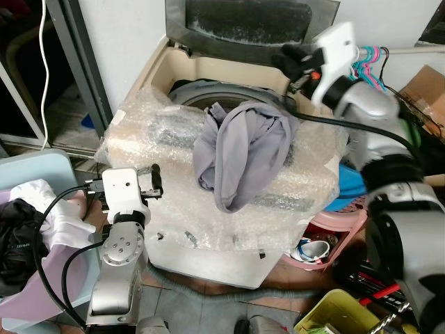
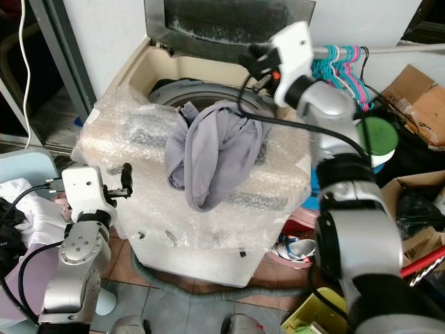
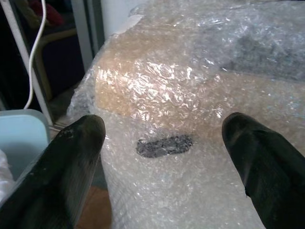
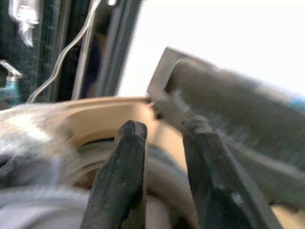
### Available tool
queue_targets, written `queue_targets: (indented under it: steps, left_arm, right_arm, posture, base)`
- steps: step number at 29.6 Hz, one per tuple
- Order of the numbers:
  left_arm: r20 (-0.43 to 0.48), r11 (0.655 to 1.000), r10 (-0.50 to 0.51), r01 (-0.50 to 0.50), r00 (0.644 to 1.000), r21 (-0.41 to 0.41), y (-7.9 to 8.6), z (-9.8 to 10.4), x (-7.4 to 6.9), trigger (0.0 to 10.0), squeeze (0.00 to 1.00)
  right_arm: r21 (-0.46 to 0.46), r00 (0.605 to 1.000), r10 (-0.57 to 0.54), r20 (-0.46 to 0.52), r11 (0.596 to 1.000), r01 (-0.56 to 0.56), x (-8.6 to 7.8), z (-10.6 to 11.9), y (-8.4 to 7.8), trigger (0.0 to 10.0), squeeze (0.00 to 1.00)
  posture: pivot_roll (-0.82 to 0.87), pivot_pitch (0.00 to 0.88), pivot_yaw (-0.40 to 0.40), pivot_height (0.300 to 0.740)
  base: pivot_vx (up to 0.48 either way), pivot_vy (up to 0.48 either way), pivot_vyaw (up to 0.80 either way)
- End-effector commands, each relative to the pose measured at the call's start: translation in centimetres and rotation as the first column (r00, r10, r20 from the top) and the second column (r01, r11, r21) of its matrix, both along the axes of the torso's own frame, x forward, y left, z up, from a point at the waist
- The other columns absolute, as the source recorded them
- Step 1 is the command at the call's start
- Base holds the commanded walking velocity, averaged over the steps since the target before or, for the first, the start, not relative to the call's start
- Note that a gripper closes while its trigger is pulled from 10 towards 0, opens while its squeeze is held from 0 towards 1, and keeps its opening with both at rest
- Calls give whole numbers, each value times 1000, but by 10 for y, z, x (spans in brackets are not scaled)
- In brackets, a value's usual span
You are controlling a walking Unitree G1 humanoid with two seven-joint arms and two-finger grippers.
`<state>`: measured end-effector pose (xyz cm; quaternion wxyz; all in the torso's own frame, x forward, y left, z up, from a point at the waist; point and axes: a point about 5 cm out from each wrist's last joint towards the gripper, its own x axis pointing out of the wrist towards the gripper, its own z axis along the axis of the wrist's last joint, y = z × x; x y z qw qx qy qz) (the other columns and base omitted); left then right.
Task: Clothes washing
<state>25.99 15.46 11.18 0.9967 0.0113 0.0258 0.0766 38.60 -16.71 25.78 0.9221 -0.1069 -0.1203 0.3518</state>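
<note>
A top-loading washing machine (image 1: 156, 76) wrapped in bubble wrap stands before me with its lid (image 1: 243, 21) up. A grey garment (image 1: 240, 153) hangs over the front rim, its upper end at the drum opening. My right gripper (image 1: 288, 59) is raised over the machine's back right, near the lid. In the right wrist view its fingers (image 4: 131, 157) stand a narrow gap apart with nothing between them. My left gripper (image 1: 156, 182) is low at the machine's front left corner, open and empty, facing the bubble wrap (image 3: 181, 95).
A pale blue basket (image 1: 49, 167) holding white and black clothes (image 1: 28, 209) stands at my left. A pink basin (image 1: 348, 226), coloured hangers (image 1: 368, 62), a cardboard box (image 1: 425, 83) and a yellow container (image 1: 341, 309) crowd the right side. A white cable (image 1: 45, 69) hangs at far left.
</note>
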Motion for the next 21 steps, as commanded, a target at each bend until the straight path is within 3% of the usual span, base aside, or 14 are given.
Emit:
queue_targets:
  steps: [1,4,7,9,13,16,20,21]
  left_arm:
    - [-10,1000,-1,1,1000,6,0,-2,-1,10000,0]
    - [-10,1000,-9,9,1000,4,-1,-1,0,10000,0]
    - [-8,1000,-23,23,1000,-1,-2,0,0,10000,0]
    - [-9,1000,-30,30,1000,-3,-2,0,0,10000,0]
    - [-9,999,-44,44,999,-11,-5,0,0,10000,0]
    - [-12,998,-57,57,998,-16,-7,0,-1,10000,0]
    - [-13,998,-60,60,998,-15,-7,0,-1,10000,0]
    - [-11,998,-63,63,998,-13,-7,1,-1,10000,0]
  right_arm:
    - [21,994,102,-43,995,-101,-10,-4,3,10000,1000]
    - [27,971,215,-108,977,-213,-24,-16,10,10000,1000]
    - [-3,893,388,-231,917,-399,-48,-40,22,10000,1000]
    - [-24,833,437,-338,881,-472,-62,-60,25,10000,1000]
    - [-36,821,422,-385,882,-470,-61,-80,34,10000,1000]
    - [-45,785,430,-447,865,-499,-65,-94,47,10000,1000]
    - [-51,785,415,-459,870,-490,-63,-97,50,10000,1000]
    - [-95,815,358,-455,891,-444,-55,-99,52,10000,1000]
  posture:
    - [-5,0,-51,740]
    - [-5,0,-47,740]
    - [-6,0,-44,740]
    - [-4,0,-45,740]
    - [3,0,-47,740]
    - [12,0,-47,740]
    - [17,0,-49,740]
    - [19,0,-50,740]
  base:
    - [0,0,0]
    - [0,0,0]
    - [0,0,0]
    - [0,0,0]
    - [0,0,0]
    - [0,0,0]
    - [0,0,0]
    - [0,0,0]
